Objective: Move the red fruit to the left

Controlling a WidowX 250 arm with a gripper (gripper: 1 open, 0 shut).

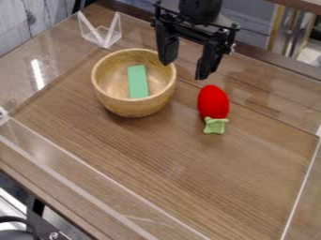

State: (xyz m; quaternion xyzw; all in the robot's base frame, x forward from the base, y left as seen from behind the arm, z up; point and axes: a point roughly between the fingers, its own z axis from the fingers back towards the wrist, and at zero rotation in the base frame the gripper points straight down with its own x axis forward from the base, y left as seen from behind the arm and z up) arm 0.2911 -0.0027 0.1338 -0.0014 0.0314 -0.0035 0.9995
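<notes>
black hardware [18, 228] nearest; green block [138, 82] inside the bowl [108, 92], red fruit [213, 103] right of it, wide-open gripper [187, 69] between, open surface [150, 173] below.

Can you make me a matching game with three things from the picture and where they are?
Things:
1. Red fruit
2. Green block
3. Gripper

Places:
A. Inside the wooden bowl
B. Above the table, with open jaws
C. On the table, beside the bowl

Pairs: 1-C, 2-A, 3-B
</notes>
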